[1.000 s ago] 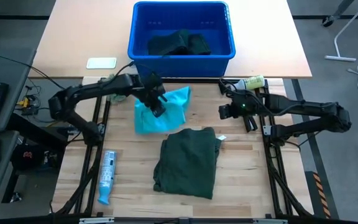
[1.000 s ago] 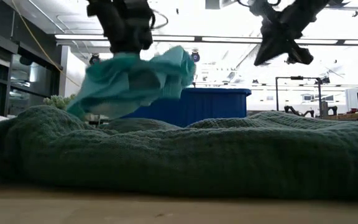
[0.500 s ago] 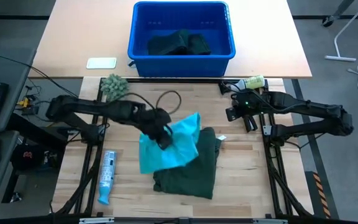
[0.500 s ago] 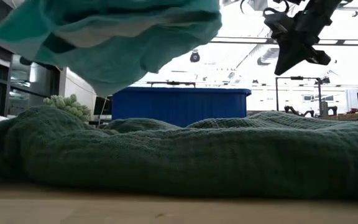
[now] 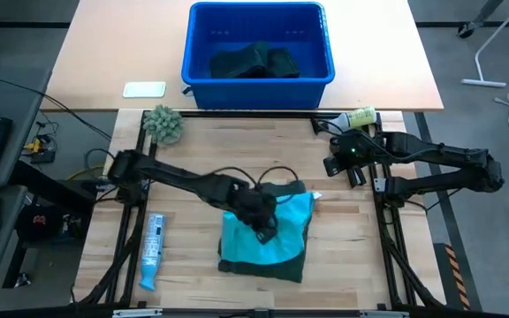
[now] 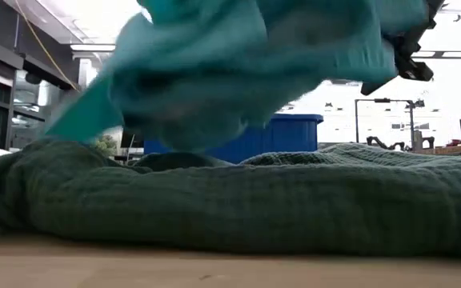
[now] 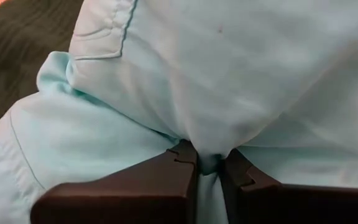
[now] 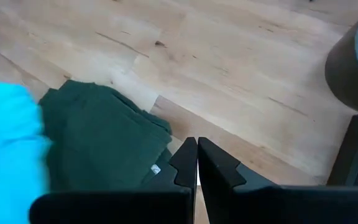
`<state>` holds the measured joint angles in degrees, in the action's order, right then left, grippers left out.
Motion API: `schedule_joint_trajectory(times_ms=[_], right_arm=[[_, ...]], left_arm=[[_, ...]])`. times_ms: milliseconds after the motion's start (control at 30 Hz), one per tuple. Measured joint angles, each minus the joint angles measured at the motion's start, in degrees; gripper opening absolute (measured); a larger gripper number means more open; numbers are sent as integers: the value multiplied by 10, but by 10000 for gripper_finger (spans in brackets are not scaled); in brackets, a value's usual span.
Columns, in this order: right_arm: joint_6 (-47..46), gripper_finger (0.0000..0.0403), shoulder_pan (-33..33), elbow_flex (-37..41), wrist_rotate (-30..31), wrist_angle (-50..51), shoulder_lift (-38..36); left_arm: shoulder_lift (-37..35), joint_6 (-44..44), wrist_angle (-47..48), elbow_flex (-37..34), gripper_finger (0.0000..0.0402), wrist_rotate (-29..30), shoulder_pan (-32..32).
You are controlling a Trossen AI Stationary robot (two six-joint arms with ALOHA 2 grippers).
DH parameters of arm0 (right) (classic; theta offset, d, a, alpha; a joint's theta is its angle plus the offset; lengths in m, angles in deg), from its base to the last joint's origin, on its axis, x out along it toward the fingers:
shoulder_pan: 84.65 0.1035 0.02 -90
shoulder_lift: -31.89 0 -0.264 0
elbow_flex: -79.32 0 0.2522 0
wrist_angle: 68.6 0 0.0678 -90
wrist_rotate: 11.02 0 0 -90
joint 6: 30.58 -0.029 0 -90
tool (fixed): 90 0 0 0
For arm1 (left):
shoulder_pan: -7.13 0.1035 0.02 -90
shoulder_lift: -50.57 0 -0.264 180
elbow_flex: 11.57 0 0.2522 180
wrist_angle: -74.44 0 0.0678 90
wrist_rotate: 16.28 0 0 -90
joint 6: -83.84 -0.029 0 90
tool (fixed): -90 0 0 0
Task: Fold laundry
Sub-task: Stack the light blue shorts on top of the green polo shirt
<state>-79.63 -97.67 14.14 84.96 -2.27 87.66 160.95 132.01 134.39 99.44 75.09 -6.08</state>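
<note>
left pincer [image 5: 263, 221] clamped on the turquoise shirt [image 5: 277, 243] over the folded green garment [image 5: 297, 261]; best lowered square onto it. right pincer [image 5: 354, 173], at three o'clock, together, empty.

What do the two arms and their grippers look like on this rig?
Both arms are dark, near-black, jointed links with black cables looping alongside. The left gripper has two dark, blocky fingers with notched, stepped tips. The right gripper has the same notched dark fingers, and a small green light glows on the right arm near its wrist.
</note>
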Motion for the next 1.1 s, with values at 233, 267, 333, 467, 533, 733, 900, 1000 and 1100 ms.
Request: schedule_joint_trajectory(times_ms=[233,267,333,467,533,733,900,1000,1100], right_arm=[[-22,0,16,0,11,0,0],[-25,0,18,0,14,-1,0],[-25,0,19,0,15,-1,0],[-24,0,19,0,16,-1,0],[-24,0,19,0,16,-1,0],[-9,0,19,0,15,-1,0],[3,0,19,0,13,0,0],[14,0,19,0,13,-1,0],[15,0,19,0,13,-1,0]], left_arm=[[62,-2,-29,0,1,7,3],[70,-8,-43,0,4,6,4],[86,-8,-70,0,14,-2,6],[108,-9,-144,0,52,-60,12],[109,-13,-163,0,78,-86,13],[107,-33,-210,1,159,-96,25],[107,-28,-204,16,208,-98,43],[107,-22,-178,39,227,-98,51],[106,-25,-150,61,235,-94,60]])
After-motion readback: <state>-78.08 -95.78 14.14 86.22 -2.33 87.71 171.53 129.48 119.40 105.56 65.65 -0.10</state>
